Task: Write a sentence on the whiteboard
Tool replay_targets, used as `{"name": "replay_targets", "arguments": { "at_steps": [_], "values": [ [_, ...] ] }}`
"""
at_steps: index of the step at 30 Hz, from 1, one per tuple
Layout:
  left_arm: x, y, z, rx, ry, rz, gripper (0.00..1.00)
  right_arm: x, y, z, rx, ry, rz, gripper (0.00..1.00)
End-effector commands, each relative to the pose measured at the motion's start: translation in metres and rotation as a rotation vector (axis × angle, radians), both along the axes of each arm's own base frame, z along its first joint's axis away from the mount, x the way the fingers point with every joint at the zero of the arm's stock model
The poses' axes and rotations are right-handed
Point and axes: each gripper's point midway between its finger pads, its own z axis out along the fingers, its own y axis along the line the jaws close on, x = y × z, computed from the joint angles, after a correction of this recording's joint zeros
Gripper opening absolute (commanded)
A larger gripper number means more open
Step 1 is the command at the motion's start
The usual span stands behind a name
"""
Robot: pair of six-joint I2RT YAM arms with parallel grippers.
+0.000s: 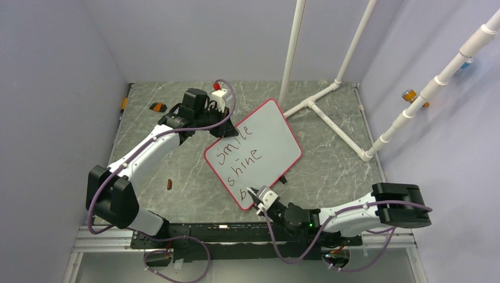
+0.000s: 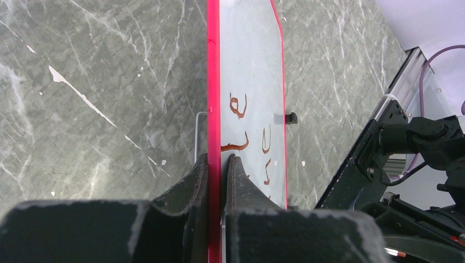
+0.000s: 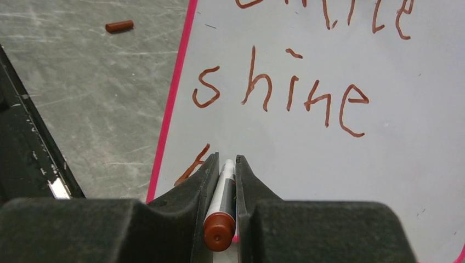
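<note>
our left gripper [image 2: 217, 160] clamps the whiteboard [image 1: 268, 138] by its rim, on the table [image 1: 333, 162]. our right gripper [image 3: 226, 161] is clenched on the marker [image 3: 221, 205], at the third line of the sentence [image 3: 285, 93].

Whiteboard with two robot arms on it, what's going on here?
The left gripper is clamped on the whiteboard at its red rim, steadying it. The right gripper holds a reddish-brown marker at the board's near corner. The sentence reads "smile" and "shine", with a third line barely started. A small brown piece, probably the cap, lies on the table.
</note>
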Motion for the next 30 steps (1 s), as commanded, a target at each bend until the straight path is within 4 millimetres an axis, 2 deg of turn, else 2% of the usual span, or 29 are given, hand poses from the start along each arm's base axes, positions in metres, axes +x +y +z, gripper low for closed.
{"name": "replay_targets", "arguments": {
  "at_steps": [1, 14, 30],
  "values": [
    [0.024, 0.016, 0.014, 0.065, -0.155, 0.069, 0.0, 0.009, 0.0, 0.011, 0.066, -0.008, -0.048, 0.0],
    [0.025, 0.015, 0.014, 0.063, -0.155, 0.064, 0.0, 0.009, 0.004, -0.012, 0.018, 0.035, -0.038, 0.0],
    [0.026, 0.016, 0.014, 0.064, -0.155, 0.067, 0.0, -0.006, -0.006, -0.037, -0.058, 0.152, 0.015, 0.0]
  ]
}}
